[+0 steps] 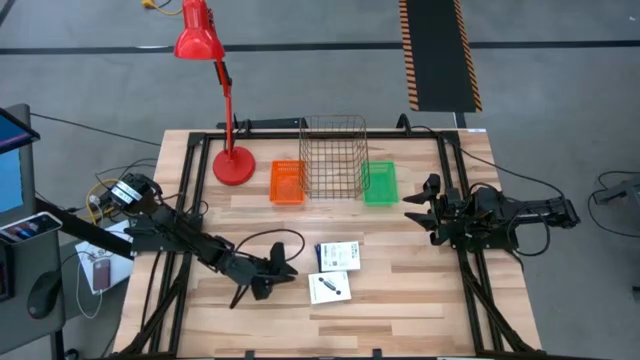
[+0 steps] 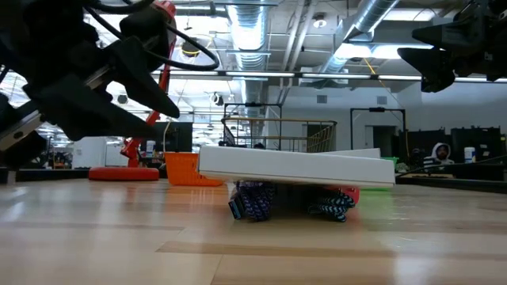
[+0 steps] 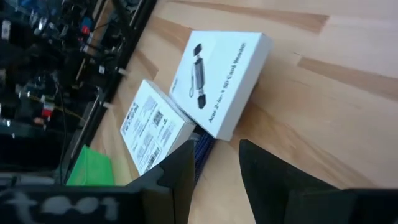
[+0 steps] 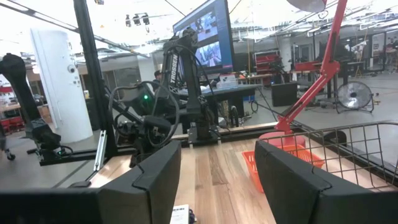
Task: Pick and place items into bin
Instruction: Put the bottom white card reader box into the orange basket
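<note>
Two flat white printed boxes lie near the table's middle: one with a dark device picture [image 1: 329, 288] [image 3: 221, 81], one with labels [image 1: 338, 255] [image 3: 152, 127]. In the low view a white box [image 2: 293, 166] rests on blue braided stuff [image 2: 253, 202], with a small red bit [image 2: 348, 194] behind it. My left gripper [image 1: 290, 265] [image 3: 214, 149] is open, just left of the boxes and pointing at them. My right gripper [image 1: 420, 203] [image 4: 217, 149] is open, raised near the table's right side. Pens and tiny blocks do not show.
A wire basket [image 1: 333, 155] stands at the far middle, between an orange bin [image 1: 287, 182] and a green bin [image 1: 379, 183]. A red desk lamp [image 1: 232, 165] stands at the far left. Bare wood [image 1: 400, 300] lies near and right of the boxes.
</note>
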Action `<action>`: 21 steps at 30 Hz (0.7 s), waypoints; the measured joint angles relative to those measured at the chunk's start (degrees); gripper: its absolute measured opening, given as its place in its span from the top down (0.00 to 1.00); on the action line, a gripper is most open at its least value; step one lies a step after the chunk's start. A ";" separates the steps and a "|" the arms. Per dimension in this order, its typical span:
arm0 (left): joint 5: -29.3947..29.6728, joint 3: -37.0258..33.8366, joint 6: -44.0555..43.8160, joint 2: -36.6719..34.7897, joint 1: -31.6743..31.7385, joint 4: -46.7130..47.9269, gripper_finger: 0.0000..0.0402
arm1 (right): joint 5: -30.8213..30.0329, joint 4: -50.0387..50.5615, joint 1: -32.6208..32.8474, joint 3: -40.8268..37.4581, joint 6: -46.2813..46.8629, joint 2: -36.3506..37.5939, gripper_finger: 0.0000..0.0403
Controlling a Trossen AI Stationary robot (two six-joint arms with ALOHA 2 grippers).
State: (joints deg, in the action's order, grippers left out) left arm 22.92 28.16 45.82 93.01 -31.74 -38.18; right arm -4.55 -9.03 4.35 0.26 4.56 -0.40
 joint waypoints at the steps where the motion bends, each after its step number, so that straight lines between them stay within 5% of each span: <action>1: -0.01 0.00 1.15 0.00 -0.12 0.04 0.71 | 0.02 -0.01 0.01 0.01 0.00 0.00 0.51; 21: 3.60 0.00 4.43 0.00 -0.42 2.35 0.56 | 0.02 0.01 0.01 -0.01 0.00 0.00 0.51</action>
State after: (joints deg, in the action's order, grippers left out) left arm 26.52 28.16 50.26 93.01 -32.16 -35.83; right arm -4.54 -9.02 4.36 0.26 4.56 -0.40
